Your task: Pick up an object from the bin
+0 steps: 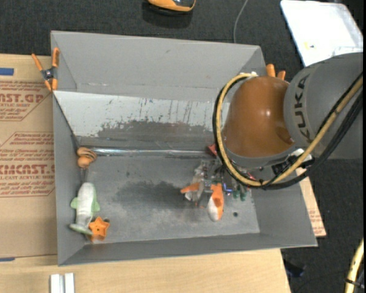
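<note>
End effector [206,184] sat low at 4 o'clock in the bin [140,72], just beside an orange-and-white object [215,205] at its 5 o'clock. Open or closed: could not tell.

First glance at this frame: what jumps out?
The arm's big orange-brown wrist cover over the right side of the bin, with the gripper low beside a small orange and white thing. Then the near left corner: a white and green toy and an orange star-shaped piece, with a tan round thing further up the left wall.
</note>
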